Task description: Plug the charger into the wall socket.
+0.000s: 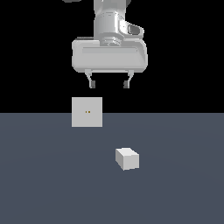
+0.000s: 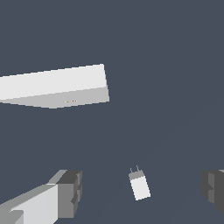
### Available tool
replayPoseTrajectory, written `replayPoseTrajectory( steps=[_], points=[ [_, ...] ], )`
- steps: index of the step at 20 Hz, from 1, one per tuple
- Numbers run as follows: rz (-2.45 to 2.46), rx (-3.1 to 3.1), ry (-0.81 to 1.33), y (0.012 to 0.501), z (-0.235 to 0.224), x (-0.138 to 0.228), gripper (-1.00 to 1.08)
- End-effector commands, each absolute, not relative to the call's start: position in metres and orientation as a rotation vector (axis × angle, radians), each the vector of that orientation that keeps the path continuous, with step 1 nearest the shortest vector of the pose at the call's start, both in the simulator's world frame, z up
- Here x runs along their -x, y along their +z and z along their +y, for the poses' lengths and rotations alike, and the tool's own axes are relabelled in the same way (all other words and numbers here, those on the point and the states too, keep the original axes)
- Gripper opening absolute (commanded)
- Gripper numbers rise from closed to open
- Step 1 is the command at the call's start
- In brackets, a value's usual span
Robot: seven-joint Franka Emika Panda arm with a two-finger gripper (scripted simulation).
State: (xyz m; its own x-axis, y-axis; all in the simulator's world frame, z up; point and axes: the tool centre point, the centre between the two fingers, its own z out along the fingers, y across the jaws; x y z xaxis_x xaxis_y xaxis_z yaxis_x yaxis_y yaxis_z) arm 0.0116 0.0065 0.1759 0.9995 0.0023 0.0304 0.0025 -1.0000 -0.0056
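Two orange dots on wall socket (image 1: 87,112); charger (image 1: 127,158) unmarked; gripper (image 1: 109,83) spread

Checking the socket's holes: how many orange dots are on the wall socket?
2, side by side at the centre of the wall socket, small but distinct in the exterior view.

No text, labels or numbers can be read anywhere.
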Motion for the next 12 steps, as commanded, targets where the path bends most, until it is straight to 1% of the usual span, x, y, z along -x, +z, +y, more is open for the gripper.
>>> replayPoseTrajectory(
  steps=[1,12],
  points=[
    [-0.004,3.136,-0.048,0.176,0.007,-0.012,1.0],
    [-0.054,3.132,-0.085,0.165,0.004,0.001,1.0]
  ],
)
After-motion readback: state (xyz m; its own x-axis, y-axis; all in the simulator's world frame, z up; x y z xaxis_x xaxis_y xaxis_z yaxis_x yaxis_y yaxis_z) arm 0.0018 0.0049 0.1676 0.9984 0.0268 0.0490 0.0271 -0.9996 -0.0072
